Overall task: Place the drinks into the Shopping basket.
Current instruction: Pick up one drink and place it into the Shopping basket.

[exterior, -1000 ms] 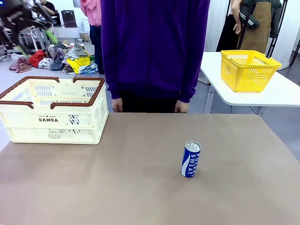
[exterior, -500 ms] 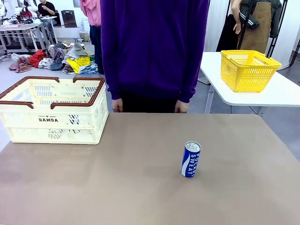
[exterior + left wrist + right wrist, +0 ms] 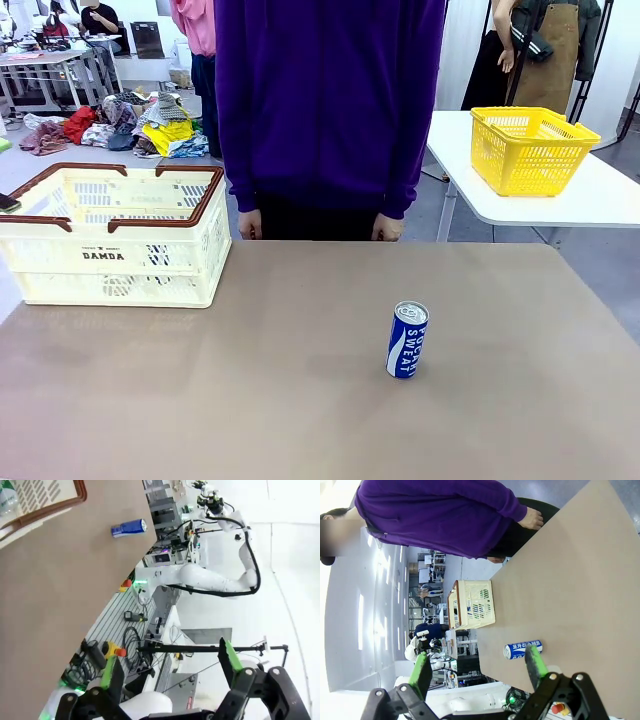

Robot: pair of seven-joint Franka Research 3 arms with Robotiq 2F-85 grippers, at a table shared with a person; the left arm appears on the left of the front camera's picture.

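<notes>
Between the green pads of the right gripper (image 3: 479, 667) nothing sits: jaws spread wide and empty, hanging high off the table. Same with the left gripper (image 3: 171, 666), fingers fully apart, holding nothing, raised well clear. Out from there, the slim blue metal can with white "SWEAT" lettering and a silver top (image 3: 407, 340) stands upright on the brown tabletop (image 3: 300, 400), at about four o'clock from centre, well apart from everything. The cream slotted plastic shopping basket with dark brown rim (image 3: 120, 245) waits at ten o'clock; a green-labelled drink (image 3: 7, 500) seems to lie inside. My call: the right arm is nearer, so come down square over the can, pads on opposite sides at mid-height, and close gently so it doesn't tip.
</notes>
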